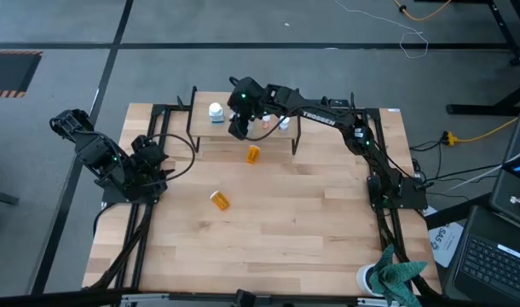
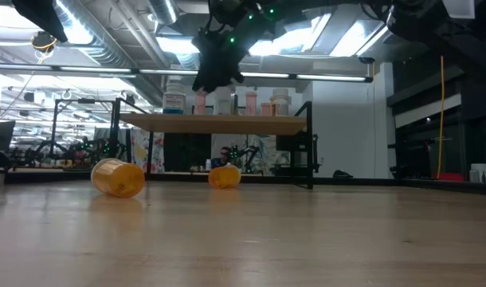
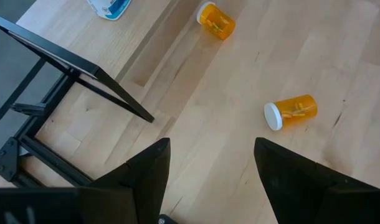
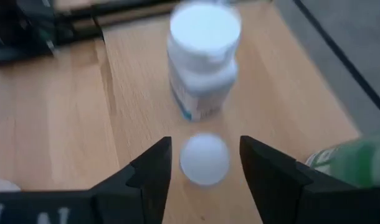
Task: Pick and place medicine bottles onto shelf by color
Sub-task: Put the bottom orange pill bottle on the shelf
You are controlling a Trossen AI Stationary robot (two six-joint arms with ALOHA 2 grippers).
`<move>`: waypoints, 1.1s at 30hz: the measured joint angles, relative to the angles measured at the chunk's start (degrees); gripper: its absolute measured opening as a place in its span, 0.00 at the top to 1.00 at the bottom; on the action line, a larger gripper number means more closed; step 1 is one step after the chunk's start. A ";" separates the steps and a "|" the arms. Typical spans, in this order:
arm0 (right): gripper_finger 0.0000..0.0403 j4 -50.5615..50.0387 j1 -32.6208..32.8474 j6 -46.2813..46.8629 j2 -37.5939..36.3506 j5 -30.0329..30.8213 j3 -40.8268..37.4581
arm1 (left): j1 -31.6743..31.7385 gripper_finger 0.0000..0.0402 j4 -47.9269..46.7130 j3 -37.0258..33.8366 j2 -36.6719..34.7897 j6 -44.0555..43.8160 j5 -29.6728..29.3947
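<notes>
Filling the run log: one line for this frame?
right pincer: open over shelf, above white-capped bottle | left pincer: open, waiting at table's left | two orange bottles lying on table

Green bottle (image 4: 355,163) cut off, blurred.

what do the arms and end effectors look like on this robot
Both arms are matte black with chunky jointed segments. The right arm carries white TROSSEN lettering along its link, with small green lights near its wrist. Black cables loop by the left arm. Each end effector has two dark, flat, wedge-shaped fingers.
</notes>
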 joint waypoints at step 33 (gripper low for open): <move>0.52 50.80 29.85 4.63 -11.89 6.84 -44.09 | 0.00 0.43 1.25 -0.01 1.51 -0.95 1.45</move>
